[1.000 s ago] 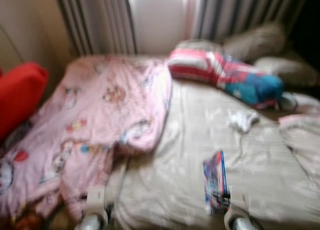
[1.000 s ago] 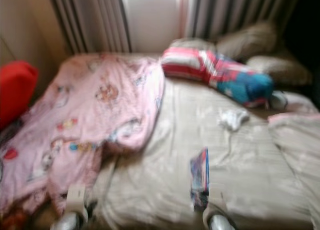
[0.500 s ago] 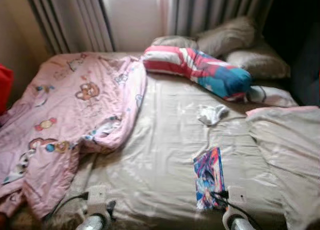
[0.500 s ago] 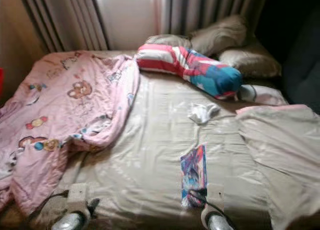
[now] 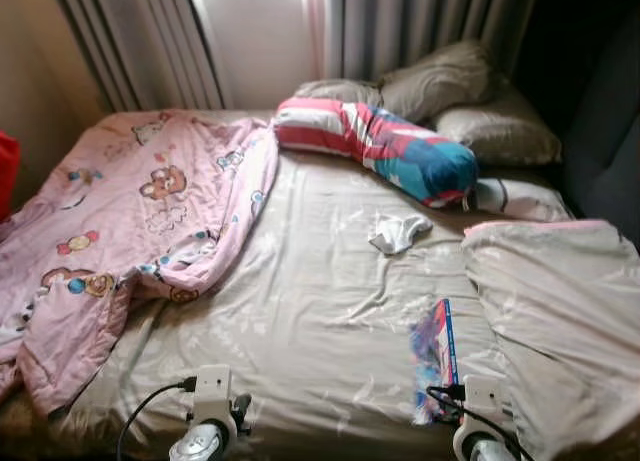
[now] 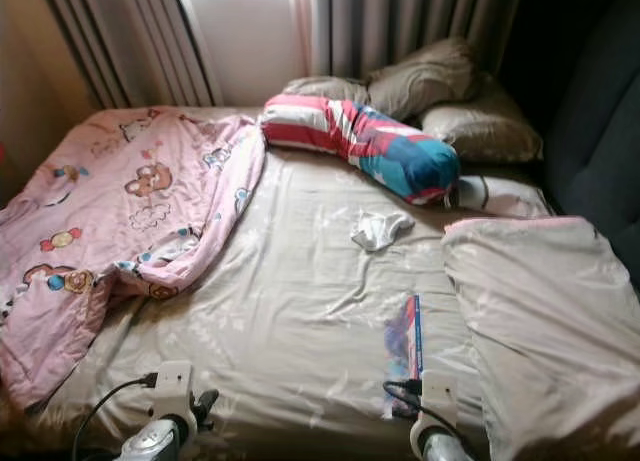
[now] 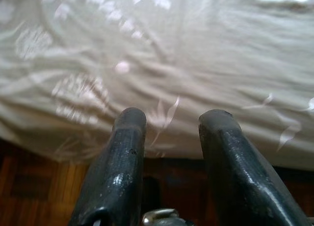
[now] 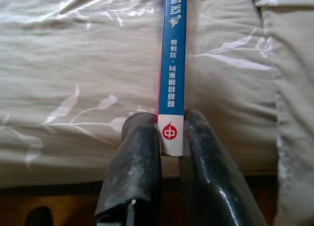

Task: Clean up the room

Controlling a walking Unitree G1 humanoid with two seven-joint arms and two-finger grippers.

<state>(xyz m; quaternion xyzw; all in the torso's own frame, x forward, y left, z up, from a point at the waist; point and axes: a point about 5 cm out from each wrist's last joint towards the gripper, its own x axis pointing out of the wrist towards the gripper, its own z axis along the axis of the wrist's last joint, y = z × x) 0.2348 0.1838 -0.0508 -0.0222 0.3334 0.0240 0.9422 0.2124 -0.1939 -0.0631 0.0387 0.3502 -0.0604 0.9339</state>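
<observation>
At the near edge of the bed (image 5: 300, 331), the right gripper (image 8: 171, 138) has its 2 black fingers clamped on the spine of 1 book (image 5: 436, 356), a thin volume with a blue spine and a colourful cover that is held in the air above the beige sheet near the bed's foot. The left gripper (image 7: 171, 125) hovers over the sheet at the bed's near edge, its 2 fingers apart with nothing between them, dark wooden floor (image 7: 29, 182) below.

Just right of the book lies 1 beige duvet (image 5: 560, 321), folded back over the bed's right side. On the left, 1 pink blanket (image 5: 130, 241) printed with cartoon bears spills over the bed's left side. In the middle of the sheet sits 1 small crumpled white cloth (image 5: 397, 231). Beyond it lies 1 long striped bolster (image 5: 380, 146) in red, white and blue, and behind that 3 beige pillows (image 5: 440, 76) are stacked against the grey curtains (image 5: 400, 26).

Compared with 0.5 s ago, the book is still held in the right gripper.
</observation>
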